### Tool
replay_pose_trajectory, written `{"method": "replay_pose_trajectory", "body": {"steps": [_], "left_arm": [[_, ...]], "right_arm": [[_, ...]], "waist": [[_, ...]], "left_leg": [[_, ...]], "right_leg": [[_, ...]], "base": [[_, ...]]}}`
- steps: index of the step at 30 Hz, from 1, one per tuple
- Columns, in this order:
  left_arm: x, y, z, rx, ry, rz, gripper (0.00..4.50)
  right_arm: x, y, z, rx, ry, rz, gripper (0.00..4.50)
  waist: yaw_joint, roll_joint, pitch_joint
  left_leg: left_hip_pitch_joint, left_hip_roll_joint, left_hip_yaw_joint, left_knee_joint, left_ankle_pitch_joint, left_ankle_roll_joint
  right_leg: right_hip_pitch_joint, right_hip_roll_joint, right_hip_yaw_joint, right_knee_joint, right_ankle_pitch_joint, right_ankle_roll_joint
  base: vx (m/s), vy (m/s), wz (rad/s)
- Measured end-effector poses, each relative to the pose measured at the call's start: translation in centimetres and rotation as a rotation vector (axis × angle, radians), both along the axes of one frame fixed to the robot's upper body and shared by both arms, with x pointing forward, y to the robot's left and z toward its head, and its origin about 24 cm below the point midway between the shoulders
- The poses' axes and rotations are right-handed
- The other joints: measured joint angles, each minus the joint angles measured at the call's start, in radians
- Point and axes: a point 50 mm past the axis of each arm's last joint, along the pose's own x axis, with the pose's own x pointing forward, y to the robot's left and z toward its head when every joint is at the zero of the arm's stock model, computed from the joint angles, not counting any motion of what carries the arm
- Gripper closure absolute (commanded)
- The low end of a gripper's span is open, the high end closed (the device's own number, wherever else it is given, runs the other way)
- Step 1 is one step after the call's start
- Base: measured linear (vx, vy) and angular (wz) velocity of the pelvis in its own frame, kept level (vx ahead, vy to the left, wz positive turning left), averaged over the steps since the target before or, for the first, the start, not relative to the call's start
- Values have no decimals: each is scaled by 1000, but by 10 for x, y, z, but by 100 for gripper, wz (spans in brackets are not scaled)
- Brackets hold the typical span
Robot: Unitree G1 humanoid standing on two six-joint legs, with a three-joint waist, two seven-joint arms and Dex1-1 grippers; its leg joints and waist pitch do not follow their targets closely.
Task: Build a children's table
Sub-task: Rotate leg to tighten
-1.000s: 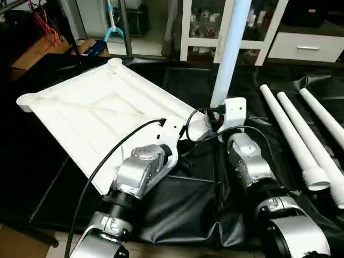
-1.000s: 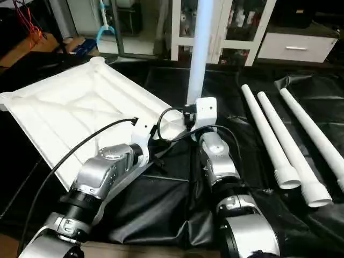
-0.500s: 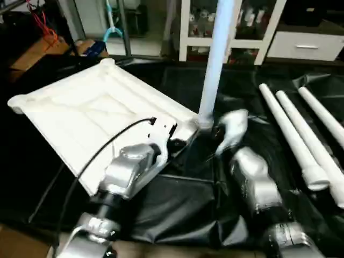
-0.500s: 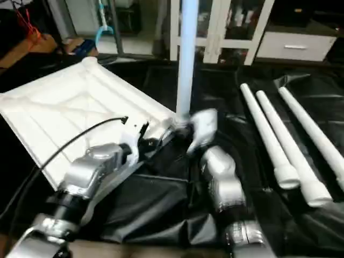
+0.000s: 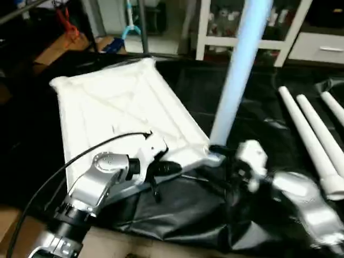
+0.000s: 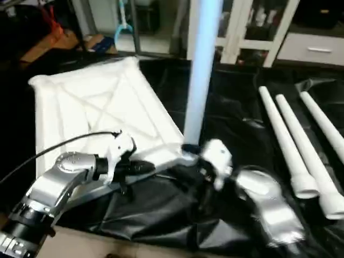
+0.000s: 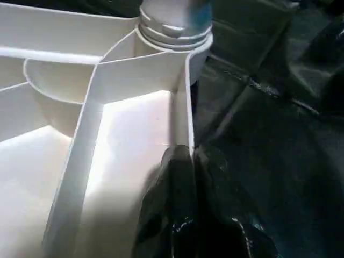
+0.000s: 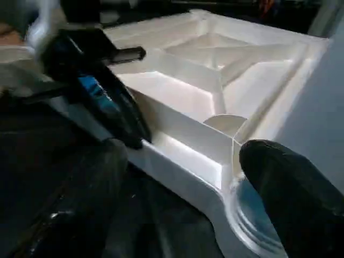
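table top: lying ribbed side up on black-covered counter | screwed-in leg: standing upright in near corner socket | left hand: clenching the top's near rim | right hand: fingers spread, straddling the socket corner

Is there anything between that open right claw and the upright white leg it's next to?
Nothing visible. The right end effector is open, its fingers apart, just before the upright leg at the table top's corner socket, with no object between.
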Motion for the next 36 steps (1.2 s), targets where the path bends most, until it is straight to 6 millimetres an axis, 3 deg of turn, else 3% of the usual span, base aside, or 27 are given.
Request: {"method": "replay_pose_trajectory", "body": {"steps": [6, 13, 20, 26, 31, 36], "left_arm": [[-2, 3, 1, 18, -8, -20, 450], [-6, 7, 0, 32, -8, -90, 450], [-9, 6, -2, 43, 2, -124, 450], [-10, 2, -3, 47, 2, -153, 450], [-12, -5, -3, 40, -3, -179, 450], [-11, -7, -3, 41, -7, -182, 450]], "right_arm": [[-2, -8, 4, 16, -3, -21, 59], [-1, -32, 19, -13, -24, -89, 59], [4, -45, 22, -57, -31, -123, 59], [8, -37, 17, -32, 25, -13, 59], [34, -24, 8, -16, 30, 23, 59], [41, -22, 11, -44, 28, 77, 59]], "waist": [[-23, -1, -1], [-10, -1, -1], [-11, -1, -1], [-12, -1, -2], [-11, 3, -2], [-10, 2, -2]], "left_leg": [[0, 1, 1, 0, 0, 0], [5, -1, 1, 1, 0, 0], [13, -1, 3, 1, 0, -1], [14, -1, 3, 1, 0, 0], [14, -1, 3, 1, 0, 0], [13, -1, 4, 1, 0, 0]], "right_leg": [[1, 1, 1, 1, 0, 0], [4, -1, 1, 0, 0, 0], [12, -1, 2, 0, -1, 1], [13, -2, 2, 0, -1, 1], [14, -3, 2, 0, 0, 1], [13, -3, 1, -1, -1, 1]], "base": [[0, 0, 0], [0, 0, 0], [0, 0, 0], [0, 0, 0], [0, 0, 0], [0, 0, 0]]}}
